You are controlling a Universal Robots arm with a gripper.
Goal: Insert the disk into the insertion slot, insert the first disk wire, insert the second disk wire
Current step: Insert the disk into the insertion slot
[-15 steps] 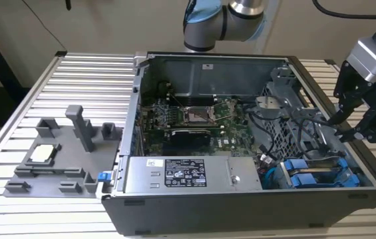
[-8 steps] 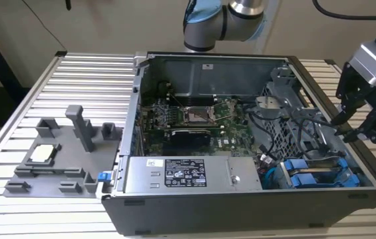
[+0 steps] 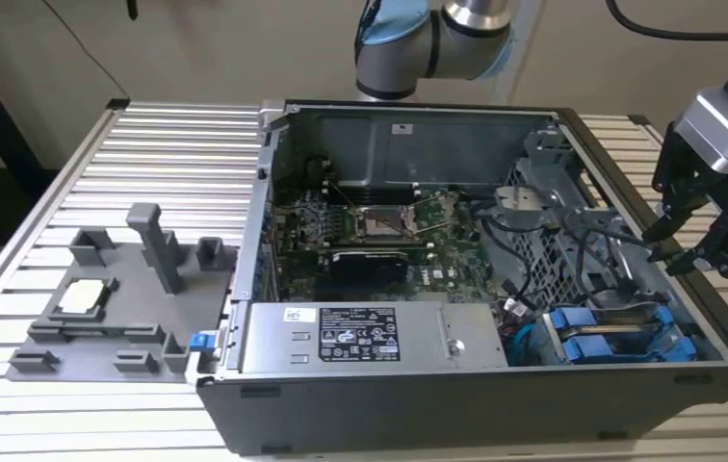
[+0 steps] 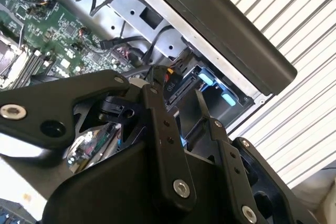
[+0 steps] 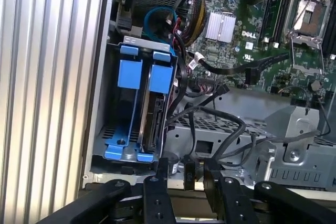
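Observation:
The disk (image 5: 153,124), in its bright blue frame, stands inside the insertion slot (image 5: 107,134) of the grey drive cage at the case's front corner on the exterior view's right. Its blue tabs (image 3: 591,346) face up there. My gripper (image 3: 695,245) hangs over the case's wall on that side, just behind the cage, with its fingers (image 5: 157,187) spread apart. Between the fingertips lies the black plug (image 5: 189,174) of a disk wire, with a gap on each side of it. The same plug (image 4: 174,88) sits beside one finger (image 4: 157,124) in the second wrist view.
The open computer case (image 3: 467,404) lies on a slatted metal table (image 3: 159,154). Inside are the motherboard (image 3: 377,231), a silver power supply (image 3: 338,337) and loose black cables (image 5: 231,129). A grey fixture (image 3: 120,298) with posts stands on the exterior view's left.

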